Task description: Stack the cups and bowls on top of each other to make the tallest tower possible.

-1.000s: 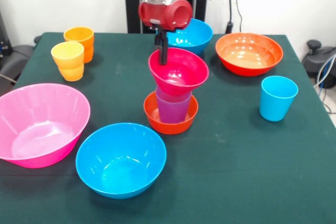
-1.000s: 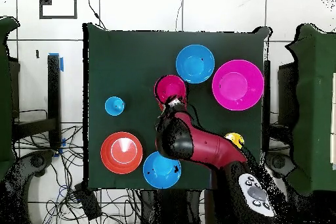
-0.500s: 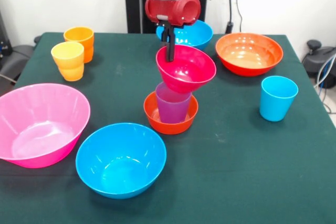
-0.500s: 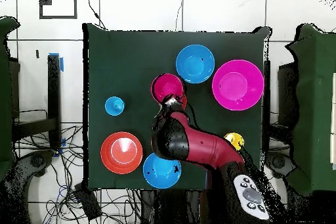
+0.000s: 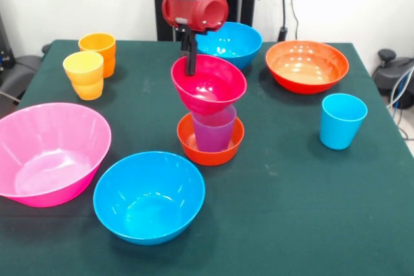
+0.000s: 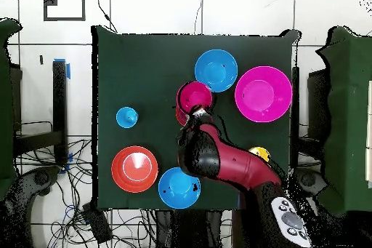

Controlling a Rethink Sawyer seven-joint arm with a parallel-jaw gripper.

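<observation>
The gripper [image 5: 190,63] is clamped on the far rim of the crimson bowl [image 5: 209,85], with the red arm [image 6: 218,159] directly above it. The bowl sits tilted over the mouth of the purple cup [image 5: 213,130], shifted to the cup's left in the front view; whether it rests on the cup cannot be told. The cup stands upright inside the small orange bowl [image 5: 210,143], below the gripper.

In the front view, one blue bowl [image 5: 228,43] sits just behind the gripper, and the wide orange bowl [image 5: 306,64] is to its right. The light blue cup [image 5: 342,120] stands further right and nearer the camera. The yellow cup [image 5: 84,74] and orange cup [image 5: 98,52] stand touching, well to the left. The pink bowl [image 5: 48,152] and second blue bowl [image 5: 149,196] lie in front, on the green table [image 5: 291,211].
</observation>
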